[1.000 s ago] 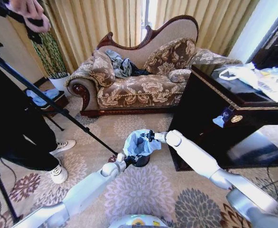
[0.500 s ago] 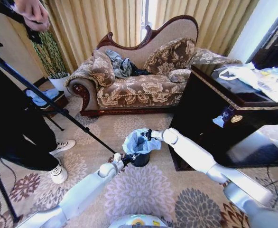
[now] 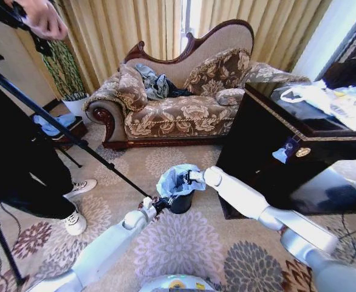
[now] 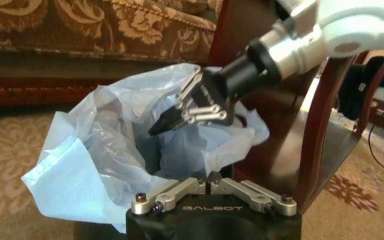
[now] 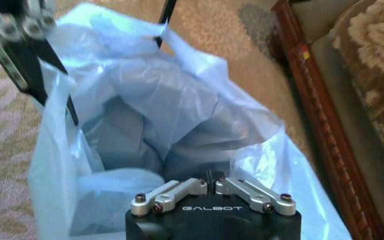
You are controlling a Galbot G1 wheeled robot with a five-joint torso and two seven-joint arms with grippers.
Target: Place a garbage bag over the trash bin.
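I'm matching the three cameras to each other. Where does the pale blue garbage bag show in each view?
Head view: garbage bag at centre, over the trash bin.
Left wrist view: centre-left.
Right wrist view: across the middle.
Shared landmark: the sofa.

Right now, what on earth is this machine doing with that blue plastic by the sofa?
The robot is lining a small black trash bin with a pale blue garbage bag. The bag already sits in the bin, its mouth loose and crumpled above the rim. The left end effector pinches the bag's near edge, closed on it. The right end effector, fingers together, is at the opposite side of the bag's opening. The bag isn't yet folded neatly over the rim.
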